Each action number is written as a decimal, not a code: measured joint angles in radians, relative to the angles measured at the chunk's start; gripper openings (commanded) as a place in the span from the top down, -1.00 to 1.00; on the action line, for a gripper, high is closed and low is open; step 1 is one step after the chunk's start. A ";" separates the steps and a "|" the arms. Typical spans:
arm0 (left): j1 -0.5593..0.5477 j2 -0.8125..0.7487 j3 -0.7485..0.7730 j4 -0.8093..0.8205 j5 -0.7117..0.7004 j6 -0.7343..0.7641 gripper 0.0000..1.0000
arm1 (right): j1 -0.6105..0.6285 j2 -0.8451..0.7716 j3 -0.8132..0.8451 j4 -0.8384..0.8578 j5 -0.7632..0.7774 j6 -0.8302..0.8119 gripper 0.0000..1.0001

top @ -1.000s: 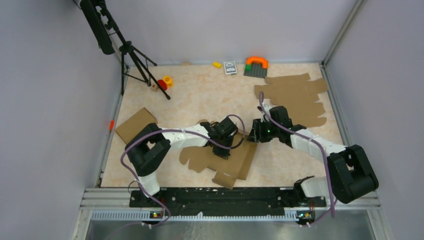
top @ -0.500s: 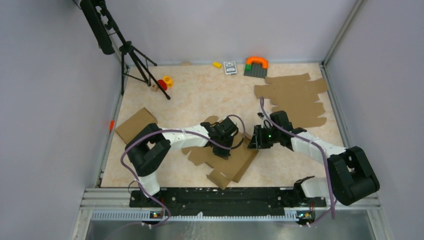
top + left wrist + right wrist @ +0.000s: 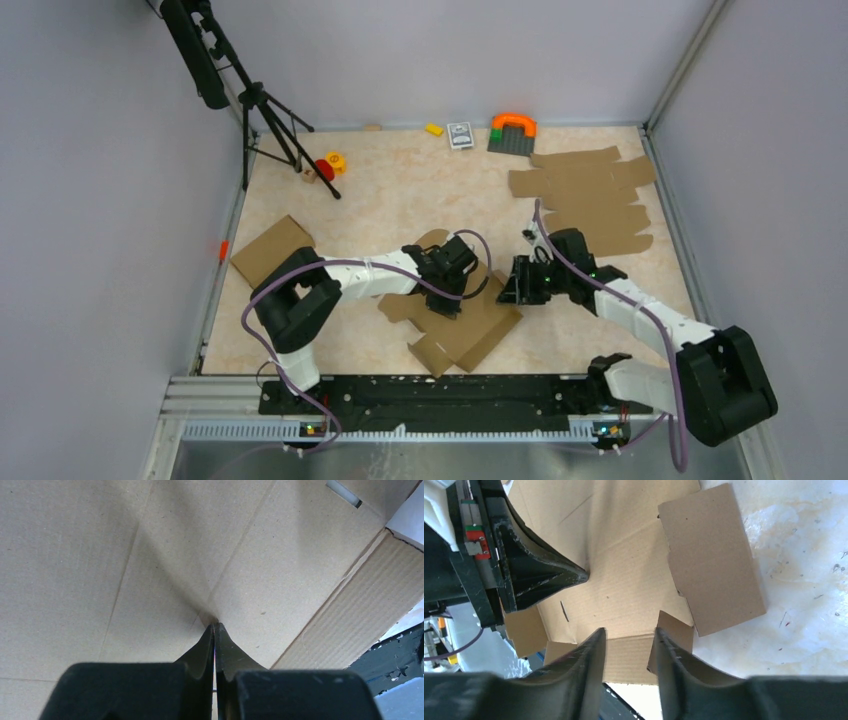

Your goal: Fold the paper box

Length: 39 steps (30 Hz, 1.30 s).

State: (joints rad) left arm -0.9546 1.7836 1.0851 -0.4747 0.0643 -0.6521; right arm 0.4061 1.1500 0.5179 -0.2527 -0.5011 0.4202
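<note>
The paper box (image 3: 478, 322) is lying mostly flat on the marbled table (image 3: 400, 190), near the front edge between the arms. The left gripper (image 3: 215, 626), jaws clenched together, is pressing its tips onto a creased panel. The right gripper (image 3: 628, 632) is hovering at the sheet's right edge, jaws parted.

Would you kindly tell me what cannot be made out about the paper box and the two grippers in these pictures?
- Top view: the left gripper and its arm cover the part of the paper box beneath them.
- Left wrist view: the frame edges cut off the box's outline, so only bare panels show.
- Right wrist view: the right gripper hides the box's near edge, so it is unclear whether they touch.
</note>
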 measured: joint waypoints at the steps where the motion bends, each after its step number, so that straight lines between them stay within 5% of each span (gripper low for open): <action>1: -0.001 0.000 0.000 -0.001 -0.002 0.000 1.00 | 0.000 -0.010 0.000 -0.005 0.002 0.003 0.42; 8: -0.004 0.000 0.002 -0.003 -0.005 0.000 1.00 | 0.000 0.002 -0.001 -0.025 0.003 0.035 0.70; 17: -0.005 0.000 0.002 -0.004 -0.016 -0.003 1.00 | 0.001 -0.013 -0.032 -0.055 0.048 0.064 0.59; 20: -0.008 0.000 0.004 -0.007 -0.025 -0.003 1.00 | 0.004 -0.106 -0.020 -0.105 0.133 0.072 0.71; 22: -0.009 0.000 0.005 -0.008 -0.027 -0.003 1.00 | 0.004 -0.170 0.002 -0.135 0.210 0.075 1.00; 27: -0.010 0.000 0.005 -0.008 -0.028 -0.003 1.00 | 0.005 -0.251 0.032 -0.189 0.446 0.127 1.00; 33: -0.010 0.000 0.005 -0.008 -0.029 -0.003 1.00 | 0.005 -0.158 0.034 -0.239 0.595 0.169 1.00; 39: -0.011 0.000 0.005 -0.008 -0.030 -0.003 1.00 | 0.005 -0.004 0.034 -0.228 0.530 0.156 1.00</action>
State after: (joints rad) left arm -0.9653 1.7836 1.0901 -0.4831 0.0345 -0.6556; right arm 0.4107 1.1461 0.5514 -0.4805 0.0292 0.5762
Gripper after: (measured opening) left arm 0.001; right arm 0.003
